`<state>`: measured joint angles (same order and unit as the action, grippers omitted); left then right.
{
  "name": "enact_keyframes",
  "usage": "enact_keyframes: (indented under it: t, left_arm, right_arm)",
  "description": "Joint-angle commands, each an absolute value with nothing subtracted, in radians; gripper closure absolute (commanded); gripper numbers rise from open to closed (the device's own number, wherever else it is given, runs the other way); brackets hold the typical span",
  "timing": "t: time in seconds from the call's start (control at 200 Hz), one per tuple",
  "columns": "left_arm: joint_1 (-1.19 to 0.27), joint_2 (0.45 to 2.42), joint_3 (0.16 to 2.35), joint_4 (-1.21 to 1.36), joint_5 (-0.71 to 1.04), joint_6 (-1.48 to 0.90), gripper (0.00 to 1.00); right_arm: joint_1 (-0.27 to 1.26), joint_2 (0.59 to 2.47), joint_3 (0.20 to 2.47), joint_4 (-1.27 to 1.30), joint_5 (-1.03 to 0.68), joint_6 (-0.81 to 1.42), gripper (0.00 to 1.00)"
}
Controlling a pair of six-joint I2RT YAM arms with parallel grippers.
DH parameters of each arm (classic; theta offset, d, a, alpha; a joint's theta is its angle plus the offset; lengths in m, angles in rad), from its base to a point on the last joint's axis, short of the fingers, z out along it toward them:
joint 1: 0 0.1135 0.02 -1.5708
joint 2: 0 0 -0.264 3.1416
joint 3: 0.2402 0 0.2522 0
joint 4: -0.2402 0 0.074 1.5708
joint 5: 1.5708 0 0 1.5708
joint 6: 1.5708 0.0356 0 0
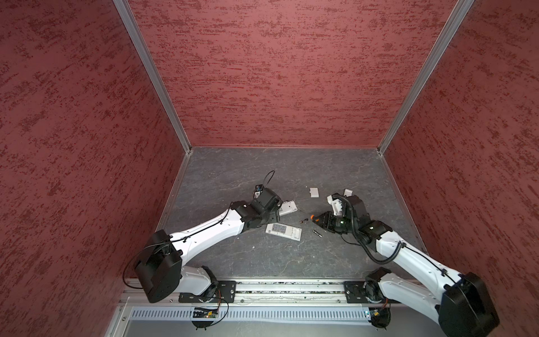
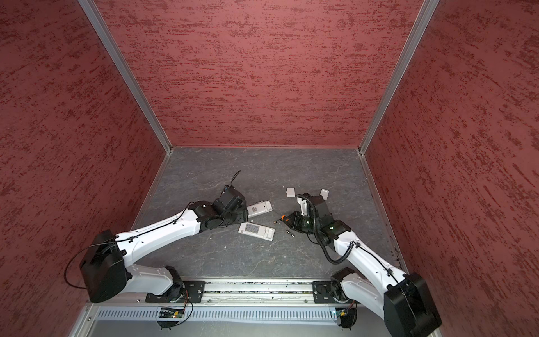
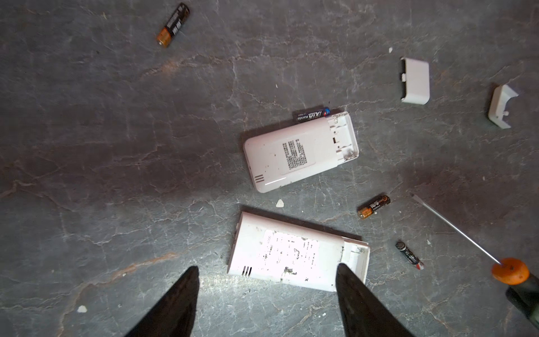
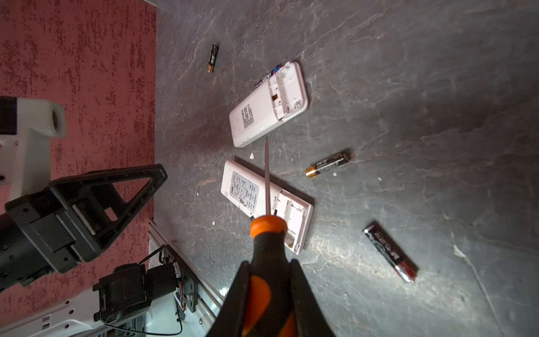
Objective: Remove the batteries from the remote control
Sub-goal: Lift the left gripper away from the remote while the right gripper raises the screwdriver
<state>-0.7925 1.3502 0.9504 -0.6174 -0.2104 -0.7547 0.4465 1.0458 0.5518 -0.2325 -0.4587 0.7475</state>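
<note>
**Ana:** How many batteries (image 3: pixel 374 207) are out?

**Ben:** Four, and all of them lie flat on the worktop (image 1: pixel 262 256). I can find two in both top views. The gold-end battery (image 1: pixel 303 221) is at 9 o'clock from the right end effector (image 1: pixel 317 219), near it. The red-end battery (image 1: pixel 317 232) is at 6 o'clock from it, near but not touching.

**Ana:** And the other two?

**Ben:** The wrist views show them. The blue-end battery (image 3: pixel 310 115) is tucked against the long side of the far remote (image 1: pixel 287 207). The lone battery (image 3: pixel 173 24) lies well apart from the rest.

**Ana:** What about the left end effector (image 3: pixel 267 267)?

**Ben:** Its fingers (image 3: pixel 175 303) stand wide apart and hold nothing. It hangs over the near remote (image 1: pixel 283 231). In a top view, the gold-end battery and the red-end battery lie at about 3 and 4 o'clock from it.

**Ana:** Does the right one hold something?

**Ben:** Yes. It is squeezed tight on the handle of the one screwdriver (image 4: pixel 269 248).

**Ana:** What else is there?

**Ben:** There are two remotes, each with its battery slot open, and two white covers. The first cover (image 1: pixel 314 192) is at 12 o'clock from the right end effector. The second cover (image 1: pixel 348 192) is at 1 o'clock, partly behind the right arm.
</note>
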Motion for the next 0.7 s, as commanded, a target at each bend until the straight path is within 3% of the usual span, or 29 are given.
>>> enact_keyframes:
  t: [0.0,0.25,0.296,0.386,0.696]
  left_arm:
    - [-0.778,1.299,0.930,-0.617,-0.221,-0.753,0.24]
    - [-0.743,1.171,0.932,-0.577,-0.239,-0.714,0.16]
    - [-0.737,1.151,0.939,-0.578,-0.245,-0.701,0.07]
    - [-0.728,1.117,0.954,-0.580,-0.260,-0.669,0.03]
    - [-0.726,0.986,0.922,-0.511,-0.349,-0.584,0.00]
  right_arm:
    - [0.421,1.060,0.594,-0.164,-0.430,0.730,1.00]
    - [0.375,1.093,0.618,-0.143,-0.416,0.680,1.00]
    - [0.369,1.102,0.623,-0.138,-0.414,0.674,1.00]
    - [0.355,1.122,0.628,-0.120,-0.413,0.660,1.00]
    - [0.298,1.238,0.664,-0.056,-0.459,0.616,1.00]
